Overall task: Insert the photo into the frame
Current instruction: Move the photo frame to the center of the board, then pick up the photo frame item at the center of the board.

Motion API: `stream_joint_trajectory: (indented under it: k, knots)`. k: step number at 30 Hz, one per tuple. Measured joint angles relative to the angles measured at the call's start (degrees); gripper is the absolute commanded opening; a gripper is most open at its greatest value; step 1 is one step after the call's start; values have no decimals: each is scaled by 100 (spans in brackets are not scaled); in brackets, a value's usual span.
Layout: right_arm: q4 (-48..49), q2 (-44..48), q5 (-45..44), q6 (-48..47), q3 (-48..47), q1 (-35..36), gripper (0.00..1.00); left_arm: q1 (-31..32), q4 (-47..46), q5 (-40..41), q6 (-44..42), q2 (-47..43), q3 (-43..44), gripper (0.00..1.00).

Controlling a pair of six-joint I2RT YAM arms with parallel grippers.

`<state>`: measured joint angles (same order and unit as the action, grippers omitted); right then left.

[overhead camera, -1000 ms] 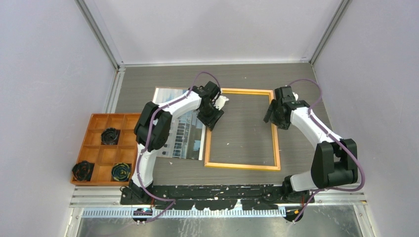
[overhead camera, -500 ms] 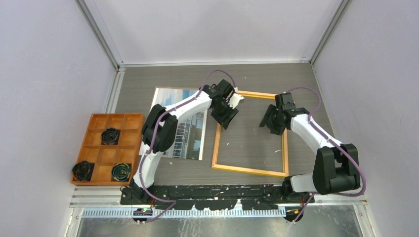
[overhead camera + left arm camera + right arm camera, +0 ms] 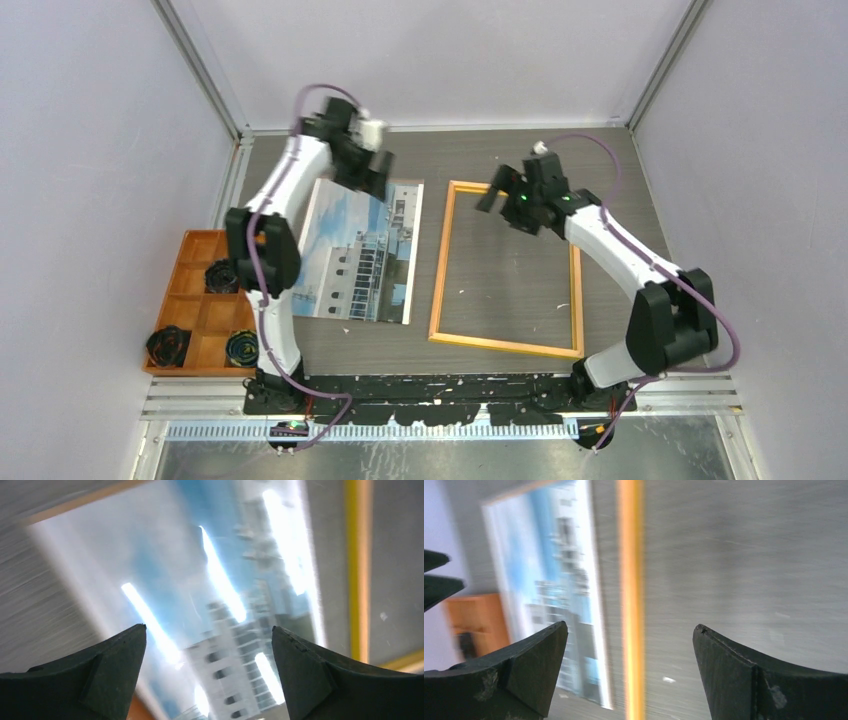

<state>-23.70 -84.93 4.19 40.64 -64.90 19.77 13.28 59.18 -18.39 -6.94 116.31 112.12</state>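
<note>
Left gripper (image 3: 208, 627) spread wide over the photo (image 3: 180, 575), nothing between the fingers (image 3: 112, 675). Photo blurred, face up, streaked with glare, showing blue sky and white building. Yellow bar of the frame (image 3: 359, 570) just right of the photo, with a strip of grey table (image 3: 330, 540) between them.

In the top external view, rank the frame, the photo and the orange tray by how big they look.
1. The frame: largest outline.
2-3. The photo and the orange tray: they look close in area, and the left arm hides a corner of the tray, so I won't rank them.
</note>
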Motion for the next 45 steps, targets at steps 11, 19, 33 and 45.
stream_joint_trajectory:
  k: [11, 19, 33, 45]
  knots:
    - [953, -2586, 758, 1268, -2028, 247, 99, -2031, 280, 1154, -216, -15, 282, 95]
    - [208, -3462, 247, 992, -3224, 1493, 89, -1895, 85, 2044, -79, 815, 284, 78]
    - [-269, -4177, -535, 901, -3298, 1534, 76, -1458, -518, 2946, -184, 1182, -527, 67]
    - [-374, -4527, -761, 925, -3792, 1676, 62, -1128, -841, 3045, -374, 990, -1008, 62]
